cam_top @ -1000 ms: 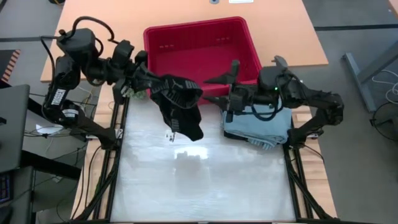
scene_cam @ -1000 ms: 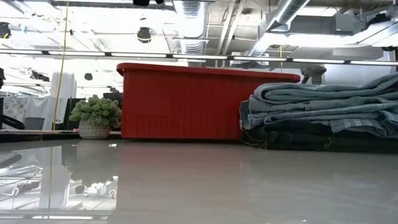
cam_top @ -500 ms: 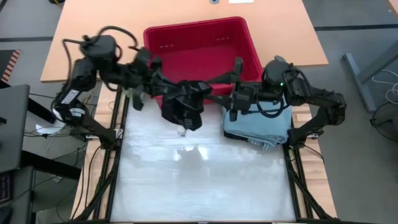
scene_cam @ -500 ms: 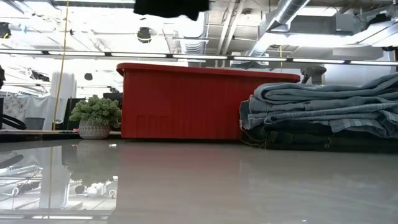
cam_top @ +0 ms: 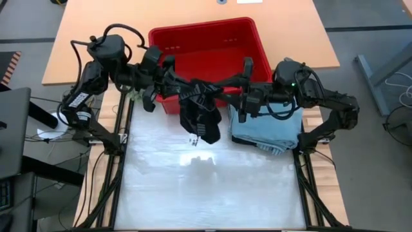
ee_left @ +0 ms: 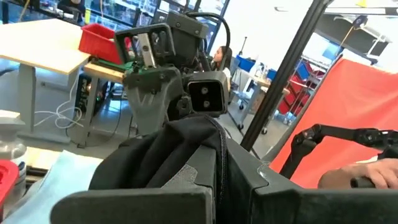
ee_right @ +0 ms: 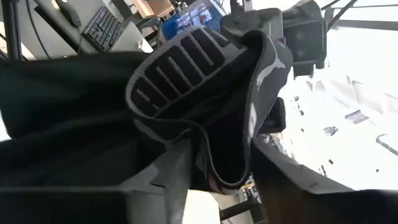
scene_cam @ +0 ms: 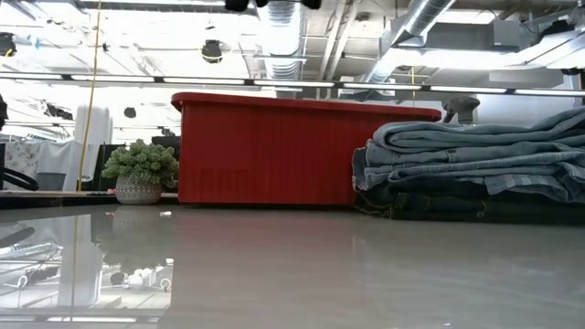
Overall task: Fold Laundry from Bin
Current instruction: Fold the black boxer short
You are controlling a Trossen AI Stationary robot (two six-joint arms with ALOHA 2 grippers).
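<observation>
A black garment (cam_top: 200, 111) hangs between my two grippers over the table's far edge, just in front of the red bin (cam_top: 209, 51). My left gripper (cam_top: 179, 86) is shut on its left upper part and my right gripper (cam_top: 226, 98) is closing on its right upper part. In the right wrist view the garment shows a band with white lettering (ee_right: 186, 68). In the low view only its lowest tips (scene_cam: 274, 4) show at the top. The bin (scene_cam: 274, 151) stands at the far edge. My left gripper pinches a bunched upper part of the black garment (ee_left: 214, 163) between its two fingers, coming level from the table's left. The cloth is lifted clear and hangs below. My right gripper is closing on a fold of the garment below its lettered band (ee_right: 214, 165), coming level from the table's right. The cloth hangs clear of the table.
A stack of folded light blue denim (cam_top: 267, 129) lies at the table's far right, under my right arm; it also shows in the low view (scene_cam: 475, 174). A small green plant (scene_cam: 140, 169) stands left of the bin. The glossy table top (cam_top: 206, 187) lies in front.
My left gripper has carried the black garment toward the table's right. My right gripper has barely moved. The garment hangs narrower and more bunched than a second ago, still clear of the table.
</observation>
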